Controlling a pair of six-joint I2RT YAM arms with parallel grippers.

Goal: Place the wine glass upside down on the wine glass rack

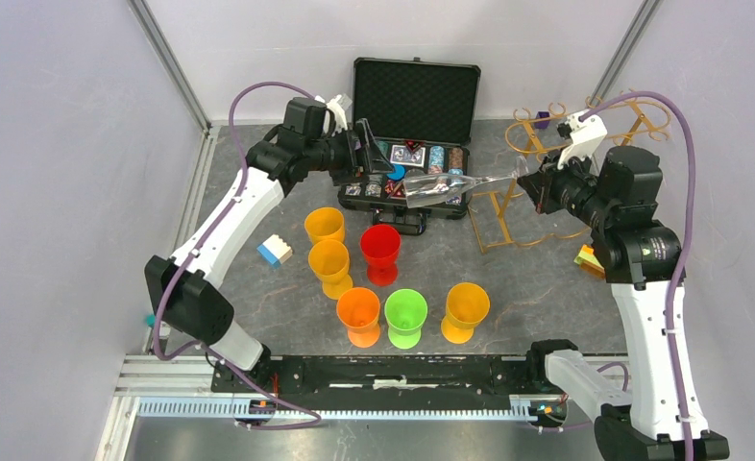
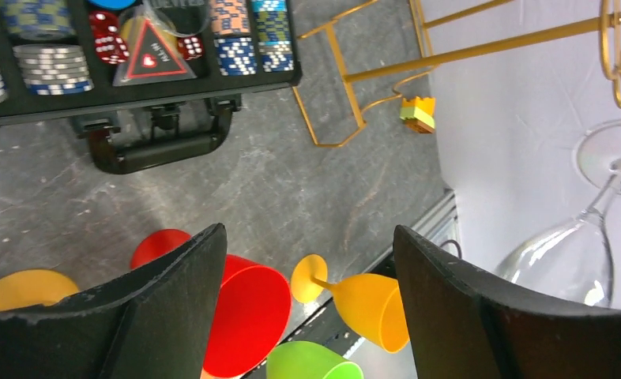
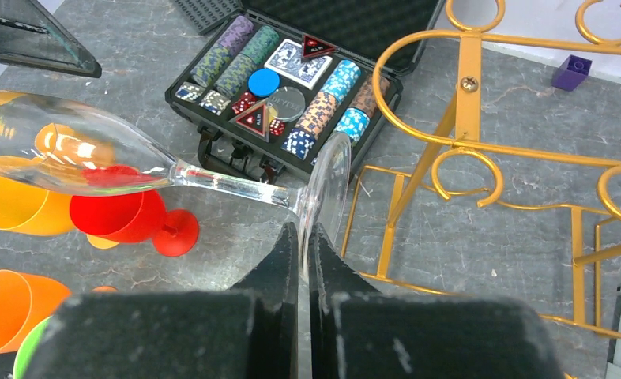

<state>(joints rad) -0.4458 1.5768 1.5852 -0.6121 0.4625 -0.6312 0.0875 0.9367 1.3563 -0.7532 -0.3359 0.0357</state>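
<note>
Holding chips (image 3: 335, 80), cards (image 3: 294, 63), dice (image 3: 244, 103): open black case (image 1: 417, 96).

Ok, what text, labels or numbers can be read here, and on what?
"DEALER", faintly: silver disc in the poker chip case.
"ALL IN", small: red triangular marker in that case.
Round label on the right arm: too small to read.
Chip faces and playing card: too small to read.
</note>
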